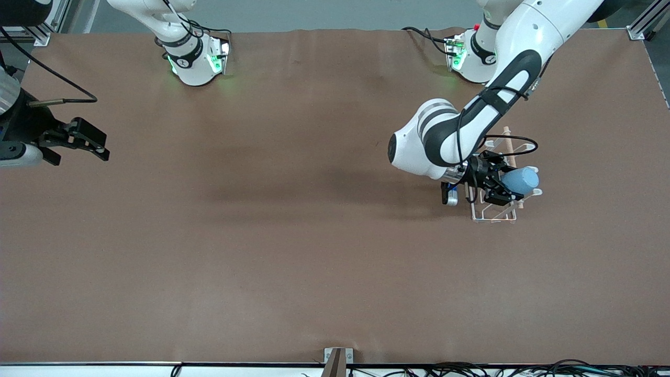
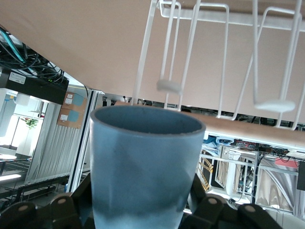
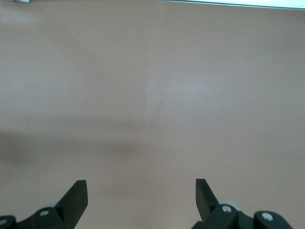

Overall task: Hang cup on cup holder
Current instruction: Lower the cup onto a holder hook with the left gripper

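Note:
My left gripper (image 1: 505,183) is shut on the light-blue cup (image 1: 521,180) and holds it upside down over the white wire cup holder (image 1: 494,213), which stands toward the left arm's end of the table. The holder's wooden dowel (image 1: 509,141) shows past the arm. In the left wrist view the cup (image 2: 143,167) fills the space between the fingers, its open rim toward the holder's looped prongs (image 2: 169,86). My right gripper (image 1: 78,139) is open and empty and waits over the right arm's end of the table; its wrist view shows the fingertips (image 3: 76,195) wide apart over bare table.
The brown table (image 1: 293,235) bears nothing else in view. Cables run along its edge nearest the front camera (image 1: 471,369). The two arm bases (image 1: 196,63) stand along the table's edge farthest from that camera.

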Tool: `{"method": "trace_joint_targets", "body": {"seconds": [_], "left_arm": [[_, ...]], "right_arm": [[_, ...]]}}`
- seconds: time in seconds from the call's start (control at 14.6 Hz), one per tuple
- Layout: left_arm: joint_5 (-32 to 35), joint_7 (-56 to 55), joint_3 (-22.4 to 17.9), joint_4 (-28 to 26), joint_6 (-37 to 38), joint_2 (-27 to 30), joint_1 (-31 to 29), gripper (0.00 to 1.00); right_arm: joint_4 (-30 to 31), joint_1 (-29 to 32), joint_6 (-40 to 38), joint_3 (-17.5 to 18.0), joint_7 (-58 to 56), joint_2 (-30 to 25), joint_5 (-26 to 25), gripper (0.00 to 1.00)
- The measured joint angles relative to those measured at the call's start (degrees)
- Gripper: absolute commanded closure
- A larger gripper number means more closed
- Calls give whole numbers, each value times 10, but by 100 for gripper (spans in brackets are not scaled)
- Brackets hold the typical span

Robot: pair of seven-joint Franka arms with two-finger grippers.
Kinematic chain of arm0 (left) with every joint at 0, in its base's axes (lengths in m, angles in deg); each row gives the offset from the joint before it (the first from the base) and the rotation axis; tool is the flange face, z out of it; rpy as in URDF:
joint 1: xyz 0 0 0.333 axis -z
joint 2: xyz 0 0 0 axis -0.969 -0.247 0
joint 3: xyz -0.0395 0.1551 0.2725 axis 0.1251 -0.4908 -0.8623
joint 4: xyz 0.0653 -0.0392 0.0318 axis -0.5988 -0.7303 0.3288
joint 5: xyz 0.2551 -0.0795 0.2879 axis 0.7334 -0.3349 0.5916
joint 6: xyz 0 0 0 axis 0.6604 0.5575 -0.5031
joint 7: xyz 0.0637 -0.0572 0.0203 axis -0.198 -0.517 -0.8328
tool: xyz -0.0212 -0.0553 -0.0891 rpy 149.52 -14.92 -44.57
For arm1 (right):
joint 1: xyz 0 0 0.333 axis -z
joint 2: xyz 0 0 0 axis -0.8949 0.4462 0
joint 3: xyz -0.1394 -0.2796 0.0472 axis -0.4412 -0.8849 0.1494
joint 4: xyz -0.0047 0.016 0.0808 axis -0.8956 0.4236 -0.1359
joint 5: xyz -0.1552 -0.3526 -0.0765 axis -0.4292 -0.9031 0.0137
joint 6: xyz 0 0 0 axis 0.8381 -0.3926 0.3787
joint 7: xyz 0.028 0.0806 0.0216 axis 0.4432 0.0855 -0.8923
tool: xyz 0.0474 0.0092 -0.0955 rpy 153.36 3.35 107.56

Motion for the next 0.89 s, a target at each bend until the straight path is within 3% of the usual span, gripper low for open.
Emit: {"method": "trace_joint_targets", "body": {"seconds": [0.21, 0.27, 0.34, 0.62, 0.89], "left_arm": [[13, -26, 0, 0, 0, -23, 0, 65], [16, -34, 0, 0, 0, -32, 0, 39], [17, -43, -1, 0, 0, -38, 0, 0], [18, -119, -1, 0, 0, -49, 4, 0], [2, -268, 1, 12, 1, -52, 9, 0]], "right_arm": [[10, 0, -1, 4, 1, -11, -1, 0], [18, 0, -1, 4, 2, -16, -1, 0], [26, 0, -1, 5, 2, -20, -1, 0], [44, 0, -1, 6, 2, -29, -1, 0], [45, 0, 0, 6, 3, -30, -1, 0]]}}
